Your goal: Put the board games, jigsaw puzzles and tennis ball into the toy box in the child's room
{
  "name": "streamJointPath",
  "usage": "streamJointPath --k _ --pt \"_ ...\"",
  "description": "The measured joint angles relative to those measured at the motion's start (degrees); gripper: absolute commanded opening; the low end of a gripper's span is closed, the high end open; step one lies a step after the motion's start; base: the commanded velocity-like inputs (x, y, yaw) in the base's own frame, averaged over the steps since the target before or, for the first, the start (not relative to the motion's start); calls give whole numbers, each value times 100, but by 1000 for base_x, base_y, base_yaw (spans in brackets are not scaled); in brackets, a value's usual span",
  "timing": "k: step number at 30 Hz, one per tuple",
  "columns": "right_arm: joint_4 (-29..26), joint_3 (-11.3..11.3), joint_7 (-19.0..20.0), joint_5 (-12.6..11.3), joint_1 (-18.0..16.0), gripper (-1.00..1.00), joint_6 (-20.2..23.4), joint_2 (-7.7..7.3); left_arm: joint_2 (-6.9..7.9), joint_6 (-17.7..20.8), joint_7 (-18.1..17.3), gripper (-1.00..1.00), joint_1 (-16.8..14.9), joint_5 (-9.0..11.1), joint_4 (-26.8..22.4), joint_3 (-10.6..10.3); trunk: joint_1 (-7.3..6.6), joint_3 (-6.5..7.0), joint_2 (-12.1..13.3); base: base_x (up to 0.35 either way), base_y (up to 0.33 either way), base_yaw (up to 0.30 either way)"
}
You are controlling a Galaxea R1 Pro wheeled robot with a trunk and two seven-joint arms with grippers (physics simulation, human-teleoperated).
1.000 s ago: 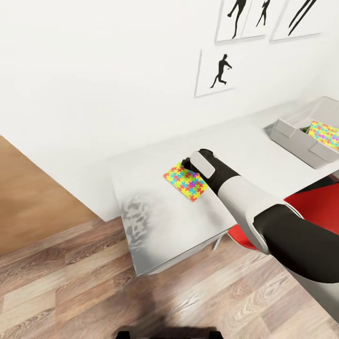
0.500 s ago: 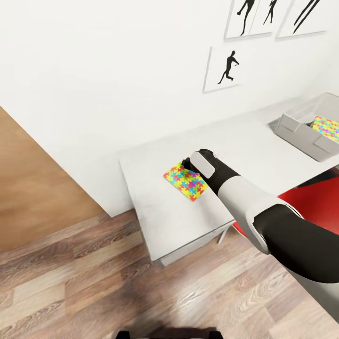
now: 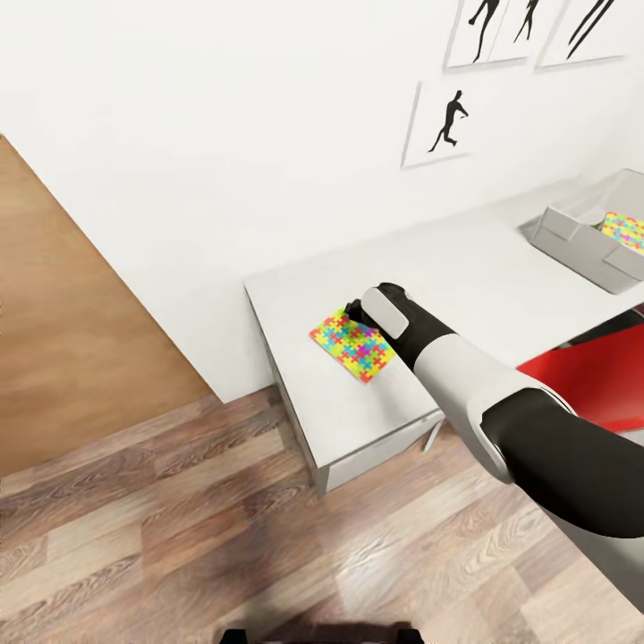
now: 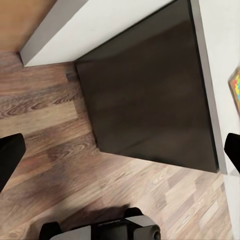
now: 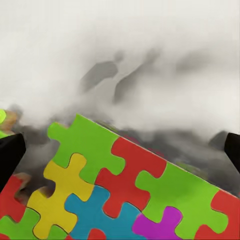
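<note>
Our right gripper spread over the jigsaw puzzle near the table end, toy box at 2 o'clock; thin, stiff, light, so we'd pinch its edge.

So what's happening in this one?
The robot's right hand is at the far edge of a jigsaw puzzle near the end of the pale table; whether it grips the puzzle can't be told. Further along the table, the grey toy box already holds the other jigsaw puzzle. The left hand hangs open over the wood floor.
</note>
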Motion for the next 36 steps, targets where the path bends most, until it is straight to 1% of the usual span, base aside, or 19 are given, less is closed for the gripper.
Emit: streamJointPath --k 5,9,12,31,33,36 --pt "6 -1 -1 34 1 100 15 0 4 1 0 100 1 8 -1 0 0 0 0 -93 140 0" --pt "3 0 3 -1 -2 100 -1 0 4 -1 0 100 0 9 0 0 0 0 0 -37 89 0" --pt "5 -2 1 22 0 100 10 0 3 0 0 100 1 9 -1 0 0 0 0 -50 160 0" --pt "6 2 1 31 0 100 16 0 3 4 0 100 2 10 0 1 -1 0 0 -4 111 0" --pt "4 1 4 -4 -3 100 4 0 2 4 0 100 0 9 0 0 0 0 0 -58 77 0" --pt "7 0 1 26 -1 100 16 0 5 10 0 100 1 12 -1 0 1 0 0 -105 133 0"
